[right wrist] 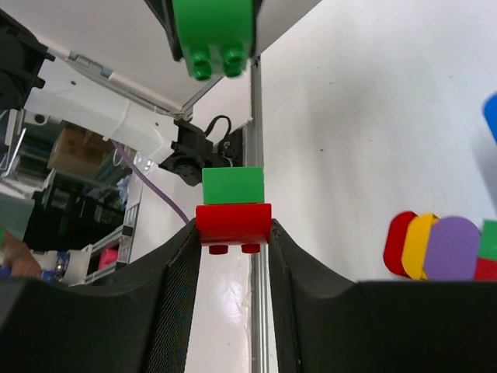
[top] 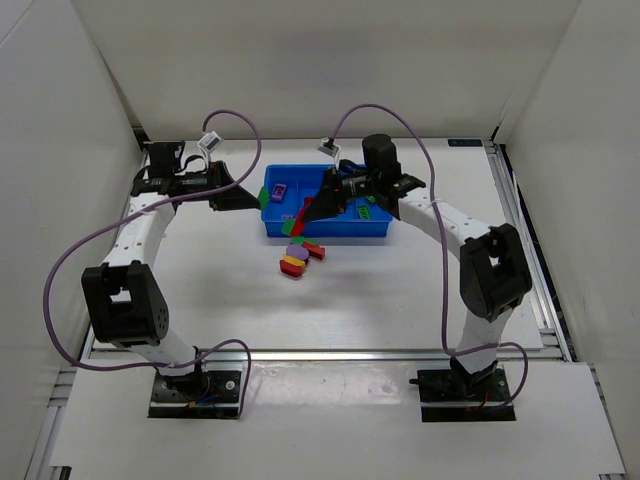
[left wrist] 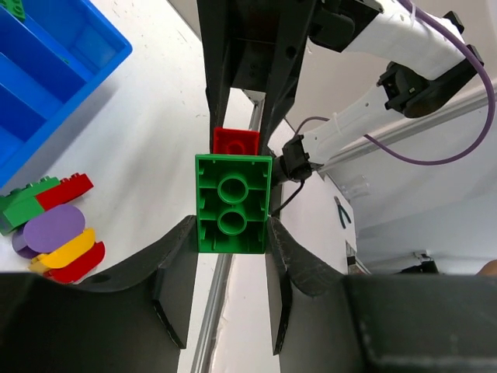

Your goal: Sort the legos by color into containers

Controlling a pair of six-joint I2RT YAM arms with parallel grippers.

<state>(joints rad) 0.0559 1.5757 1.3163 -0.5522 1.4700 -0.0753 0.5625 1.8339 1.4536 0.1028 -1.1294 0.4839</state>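
While a pile of legos (top: 297, 258) waits unsorted beside the tray (top: 340, 236), left gripper (left wrist: 231, 235) pinches a green brick (left wrist: 233, 203), right gripper (right wrist: 233, 235) a red brick (right wrist: 233, 223).

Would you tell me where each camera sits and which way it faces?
Top external: above and behind the bases, looking down on the table, tray, both arms whole.
Left wrist: on the left arm, facing along the left gripper at its green brick; the right gripper opposite.
Right wrist: on the right arm, facing along its fingers at the red brick; left gripper opposite.
Shared: both wrist views show the pile and both bricks.
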